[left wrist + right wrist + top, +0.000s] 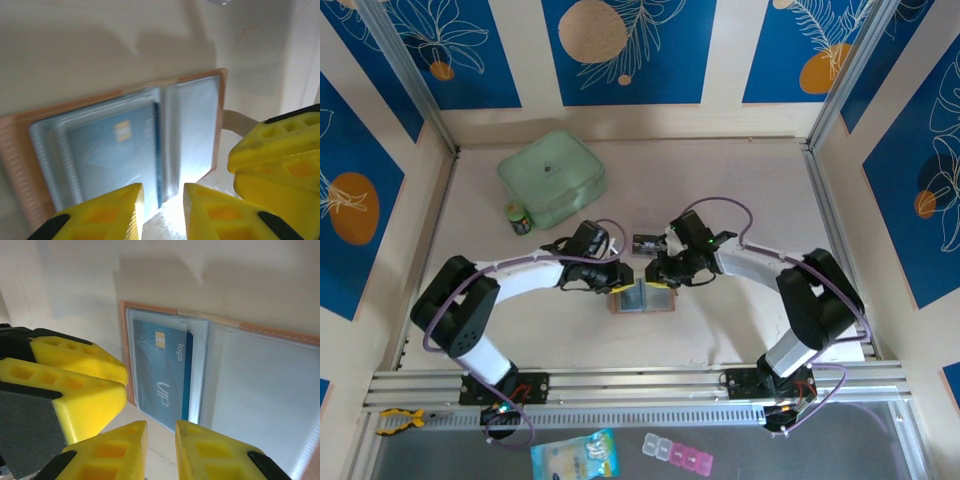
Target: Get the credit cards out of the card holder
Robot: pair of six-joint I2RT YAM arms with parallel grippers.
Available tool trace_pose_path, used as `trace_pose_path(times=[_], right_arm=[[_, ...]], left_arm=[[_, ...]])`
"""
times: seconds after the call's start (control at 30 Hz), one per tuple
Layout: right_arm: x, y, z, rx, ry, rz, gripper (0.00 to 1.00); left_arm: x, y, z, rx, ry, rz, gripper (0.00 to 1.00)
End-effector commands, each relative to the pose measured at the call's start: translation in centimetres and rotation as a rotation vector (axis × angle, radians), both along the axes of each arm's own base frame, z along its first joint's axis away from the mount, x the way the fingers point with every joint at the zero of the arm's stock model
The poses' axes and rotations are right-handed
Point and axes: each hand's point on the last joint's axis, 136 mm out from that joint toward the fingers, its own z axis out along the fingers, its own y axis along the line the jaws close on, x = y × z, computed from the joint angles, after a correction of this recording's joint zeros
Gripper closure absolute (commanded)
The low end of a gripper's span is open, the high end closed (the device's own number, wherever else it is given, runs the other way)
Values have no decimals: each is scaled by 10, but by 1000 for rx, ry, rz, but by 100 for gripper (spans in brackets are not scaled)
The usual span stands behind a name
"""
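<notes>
I count one card holder [642,298], two credit cards [160,375] that I can make out, and two grippers. There is also one mint-green zip case [552,178] with one small green-capped jar [518,217] just beside it, both well behind the work. The table [740,320] is pale and plain, fenced by aluminium rails, and the booth walls are cream panels with blue leaf prints and orange discs. Below the front rail lie one yellow clamp [400,418], one pale blue packet [575,455] and one pink-and-clear pill organiser [678,453]. The card holder lies open and flat at the middle of the table, its tan border up and its clear pockets showing. The blue card, marked with a chip and "VIP", sits in the left pocket; I can't tell whether others are stacked behind it. The left gripper [620,278] and right gripper [660,275] meet over the holder, nearly touching each other. On each wrist view the yellow fingers stand a narrow gap apart at the holder's near edge, the left pair by the card's corner. I cannot tell whether either pair is pinching the pocket or card.
</notes>
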Motion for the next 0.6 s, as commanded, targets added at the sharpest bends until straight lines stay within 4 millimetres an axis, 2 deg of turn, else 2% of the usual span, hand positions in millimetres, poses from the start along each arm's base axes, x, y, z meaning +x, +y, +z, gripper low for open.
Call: trace_pose_path(times=[0.0,0.27,0.57], right_arm=[[-2,13,-5,-11,27,20,77],[-8,30,-18,-38,55,61,77],[-9,30,-24,-66,61,68,75]], left_arm=[[0,11,1,-10,-21,25,73],[-10,24,-19,13,17,40,85],[-10,27,-31,39,37,35,93]])
